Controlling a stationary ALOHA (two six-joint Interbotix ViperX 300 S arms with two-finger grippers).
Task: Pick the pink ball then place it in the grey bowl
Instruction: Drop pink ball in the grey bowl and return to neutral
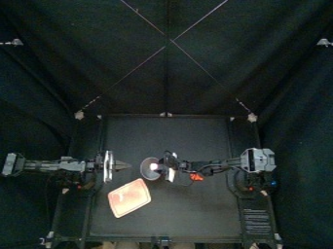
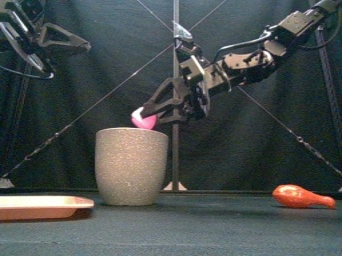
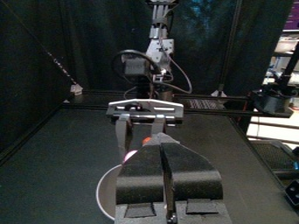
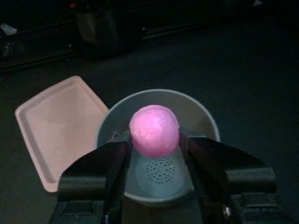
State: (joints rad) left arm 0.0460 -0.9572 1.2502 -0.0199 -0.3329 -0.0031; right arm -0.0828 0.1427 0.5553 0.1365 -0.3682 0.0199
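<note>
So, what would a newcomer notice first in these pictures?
First the pink ball, bright against the black booth, gripped in the right pincer just above the mouth of the tall grey speckled cup at the middle of the table. Then the flat pink tray at the front left and an orange-red toy lying to the cup's right. The left pincer rests shut at the left.

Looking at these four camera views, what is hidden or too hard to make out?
Tall grey speckled cup: left wrist view, mostly behind the left gripper's fingers.
Cup's inside: right wrist view, the round pink ball in the right gripper covers much of it.
Orange-red toy: top view, too small to identify.
Left arm: front view, cut off by the left edge.
</note>
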